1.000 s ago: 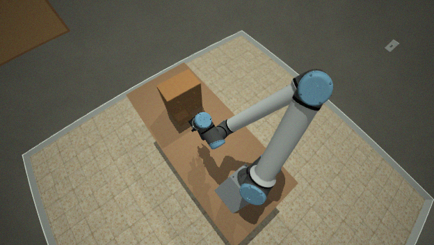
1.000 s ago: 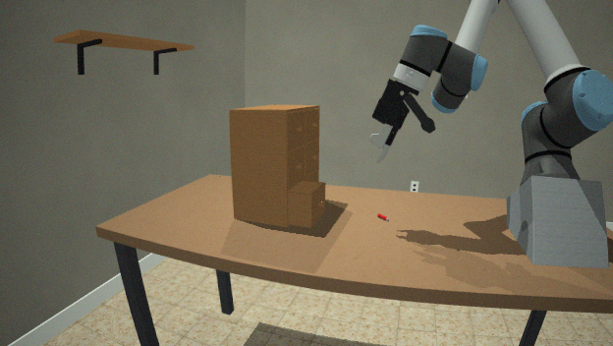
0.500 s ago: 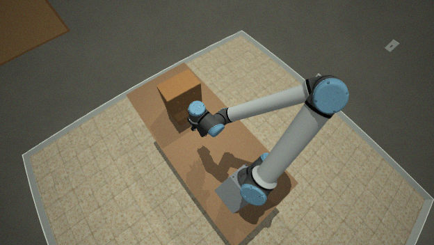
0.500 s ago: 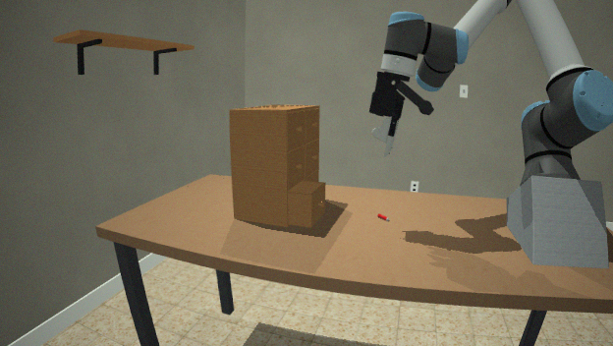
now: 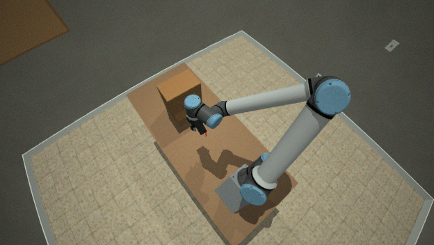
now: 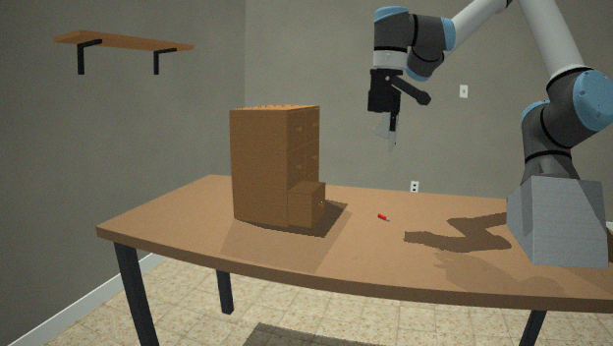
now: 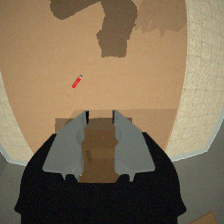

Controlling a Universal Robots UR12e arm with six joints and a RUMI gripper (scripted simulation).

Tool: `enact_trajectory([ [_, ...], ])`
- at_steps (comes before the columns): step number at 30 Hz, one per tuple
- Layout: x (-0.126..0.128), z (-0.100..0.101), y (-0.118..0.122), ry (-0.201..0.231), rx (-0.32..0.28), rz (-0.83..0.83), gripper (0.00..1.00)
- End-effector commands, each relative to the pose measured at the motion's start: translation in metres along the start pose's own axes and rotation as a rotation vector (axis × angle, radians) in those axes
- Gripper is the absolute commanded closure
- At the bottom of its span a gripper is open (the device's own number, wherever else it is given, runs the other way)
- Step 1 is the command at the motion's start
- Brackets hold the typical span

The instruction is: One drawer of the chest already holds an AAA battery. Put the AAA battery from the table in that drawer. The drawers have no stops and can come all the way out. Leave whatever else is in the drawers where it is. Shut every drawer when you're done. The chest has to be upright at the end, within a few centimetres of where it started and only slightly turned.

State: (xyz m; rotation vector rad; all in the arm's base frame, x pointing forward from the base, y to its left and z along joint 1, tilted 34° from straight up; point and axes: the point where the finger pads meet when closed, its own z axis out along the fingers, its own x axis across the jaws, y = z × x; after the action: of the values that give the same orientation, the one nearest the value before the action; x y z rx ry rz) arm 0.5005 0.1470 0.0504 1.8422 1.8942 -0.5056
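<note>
A: One battery [image 5: 205, 133] [image 6: 383, 217] [image 7: 77, 82] lies on the table [image 5: 222, 139] [image 6: 363, 256] [image 7: 45, 60], red, near the pulled-out bottom drawer [image 6: 301, 203]. Where from the gripper [image 5: 199, 131] [image 6: 392, 140] [image 7: 101, 116]?
B: Below, on the robot-base side; in the wrist view, ahead and left of the fingertips, its long axis slanting up to the right.
A: Jaw state?
B: Part-open, narrow gap, nothing held. Drawer contents: cannot tell; the wrist view is poor there.

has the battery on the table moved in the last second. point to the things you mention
No. In the exterior view the battery [image 5: 205, 133] [image 6: 383, 217] [image 7: 77, 81] lies just where it did, at the same distance and angle from the chest [image 5: 179, 85] [image 6: 260, 162] [image 7: 102, 167].
</note>
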Motion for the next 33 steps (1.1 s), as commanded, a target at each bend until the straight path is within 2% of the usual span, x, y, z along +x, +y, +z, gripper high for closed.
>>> enact_trajectory([
  [1,0.0002,-0.0019,-0.0007,0.0,0.017,0.001,0.8],
  [27,0.0002,-0.0028,-0.0014,0.0,0.026,0.001,0.8],
  [28,0.0002,-0.0028,-0.0014,0.0,0.026,0.001,0.0],
  [33,0.0002,-0.0028,-0.0014,0.0,0.026,0.001,0.0],
])
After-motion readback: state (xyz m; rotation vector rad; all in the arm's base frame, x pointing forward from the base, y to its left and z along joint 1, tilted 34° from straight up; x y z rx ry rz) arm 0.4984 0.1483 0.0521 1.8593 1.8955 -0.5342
